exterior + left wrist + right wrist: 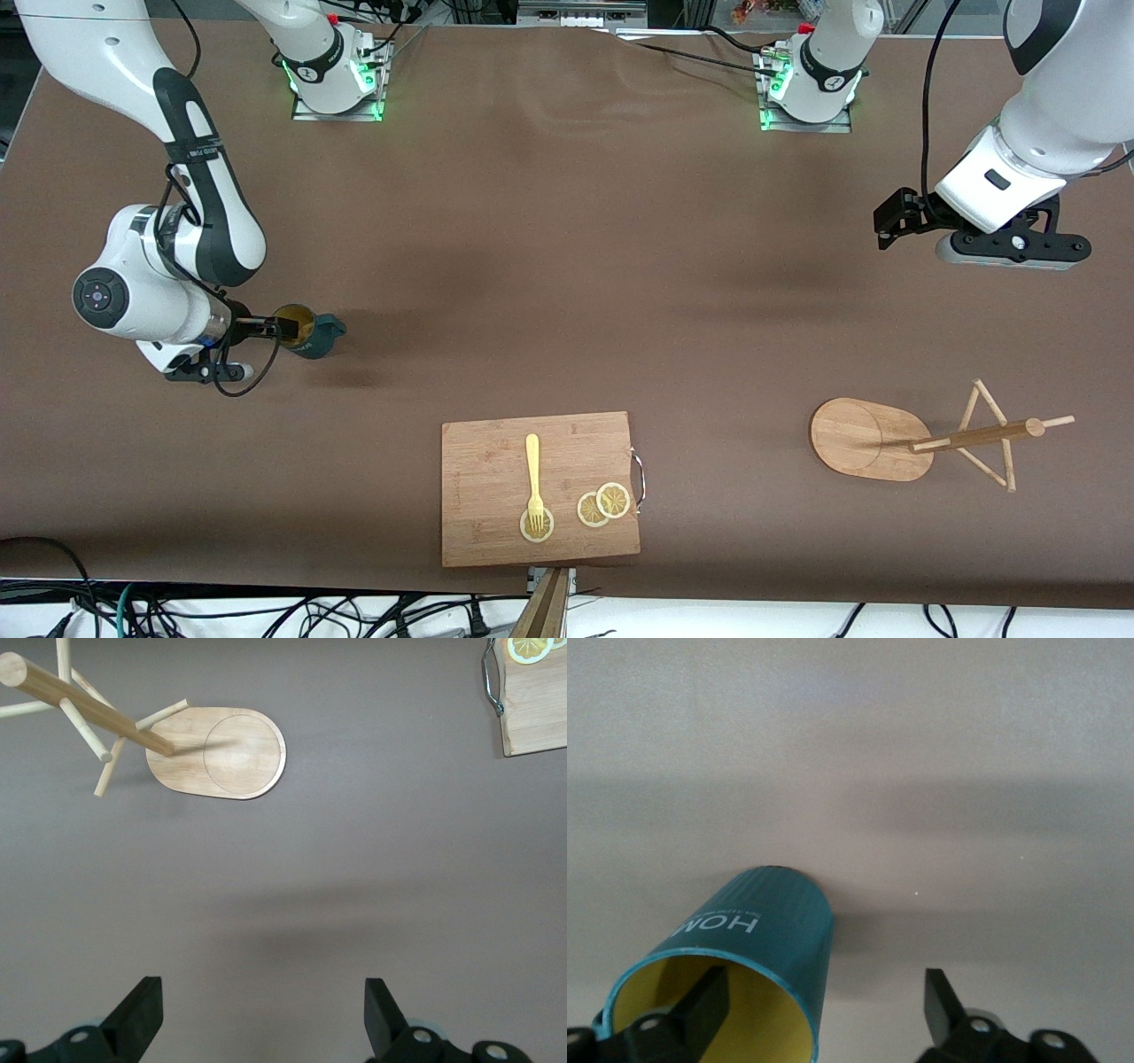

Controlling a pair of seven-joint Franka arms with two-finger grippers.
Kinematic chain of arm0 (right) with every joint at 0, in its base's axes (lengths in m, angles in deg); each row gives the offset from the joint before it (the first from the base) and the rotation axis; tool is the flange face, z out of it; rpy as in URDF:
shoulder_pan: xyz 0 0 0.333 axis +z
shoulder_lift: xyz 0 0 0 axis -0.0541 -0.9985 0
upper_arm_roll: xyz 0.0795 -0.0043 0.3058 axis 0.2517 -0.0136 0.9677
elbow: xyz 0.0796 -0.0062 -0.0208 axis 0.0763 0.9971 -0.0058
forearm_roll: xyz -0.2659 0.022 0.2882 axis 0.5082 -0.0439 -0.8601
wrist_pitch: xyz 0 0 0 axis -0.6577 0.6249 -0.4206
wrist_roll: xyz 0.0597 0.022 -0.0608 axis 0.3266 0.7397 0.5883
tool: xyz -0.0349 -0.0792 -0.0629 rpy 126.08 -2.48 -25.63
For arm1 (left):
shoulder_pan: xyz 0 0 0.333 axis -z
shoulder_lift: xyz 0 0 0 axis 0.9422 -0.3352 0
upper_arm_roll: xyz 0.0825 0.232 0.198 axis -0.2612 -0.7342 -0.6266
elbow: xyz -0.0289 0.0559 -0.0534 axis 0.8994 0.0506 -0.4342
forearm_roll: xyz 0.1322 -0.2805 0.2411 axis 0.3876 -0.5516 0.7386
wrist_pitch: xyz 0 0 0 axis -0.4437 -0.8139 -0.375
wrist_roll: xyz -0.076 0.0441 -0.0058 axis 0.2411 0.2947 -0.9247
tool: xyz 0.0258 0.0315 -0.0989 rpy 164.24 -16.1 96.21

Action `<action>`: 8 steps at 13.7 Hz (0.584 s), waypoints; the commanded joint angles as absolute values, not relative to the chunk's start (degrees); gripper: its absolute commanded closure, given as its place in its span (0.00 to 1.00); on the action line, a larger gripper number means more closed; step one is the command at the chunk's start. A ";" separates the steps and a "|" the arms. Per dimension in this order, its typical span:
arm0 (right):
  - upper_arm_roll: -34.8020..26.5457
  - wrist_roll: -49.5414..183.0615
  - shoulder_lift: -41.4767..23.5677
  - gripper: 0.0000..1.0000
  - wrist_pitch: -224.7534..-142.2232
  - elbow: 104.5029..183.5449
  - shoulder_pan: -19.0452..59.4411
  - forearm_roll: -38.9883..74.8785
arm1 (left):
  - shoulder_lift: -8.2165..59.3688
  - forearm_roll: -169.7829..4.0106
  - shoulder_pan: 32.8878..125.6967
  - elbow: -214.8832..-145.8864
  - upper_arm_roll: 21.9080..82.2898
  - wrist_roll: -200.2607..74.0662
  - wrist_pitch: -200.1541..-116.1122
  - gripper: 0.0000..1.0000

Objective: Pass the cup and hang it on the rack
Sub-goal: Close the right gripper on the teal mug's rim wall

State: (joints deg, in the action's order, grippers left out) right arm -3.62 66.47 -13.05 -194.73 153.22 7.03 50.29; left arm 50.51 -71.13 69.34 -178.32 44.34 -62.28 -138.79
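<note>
At the right arm's end of the table I have the right gripper (282, 330) low at the cup (312, 335), jaws spread wide: in the right wrist view one finger (700, 1005) sits inside the mouth and the other (943, 1001) stands outside the wall, apart from it, so nothing is clamped. The cup is a small dark teal mug with fine ribbing down its side, white lettering near the rim and a yellowish-tan inside; from the front camera its loop handle points away from the gripper, toward the table's middle. Whether it rests on the table (567, 266) or is lifted I cannot tell.

Nearer the front camera, mid-table, lies a wooden cutting board (539, 487) with a yellow fork (533, 478) and lemon slices (604, 505) on it. The rack (921, 439) stands toward the left arm's end, a pale bamboo pole with thin pegs on an oval base. My left gripper (261, 1014) waits above bare table, fingers wide apart and empty, the rack in its wrist view.
</note>
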 commanded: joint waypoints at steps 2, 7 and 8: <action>-3.08 68.67 -12.74 0.78 -195.93 154.34 6.97 49.69 | 49.88 -70.03 69.45 -176.65 44.50 -62.36 -137.30 0.00; -2.55 70.07 -12.91 1.00 -195.57 153.81 7.05 49.69 | 49.88 -70.03 69.45 -176.56 44.50 -62.36 -137.30 0.00; -2.02 70.25 -12.83 1.00 -195.57 153.55 7.05 49.69 | 49.88 -70.03 69.45 -176.65 44.50 -62.36 -137.30 0.00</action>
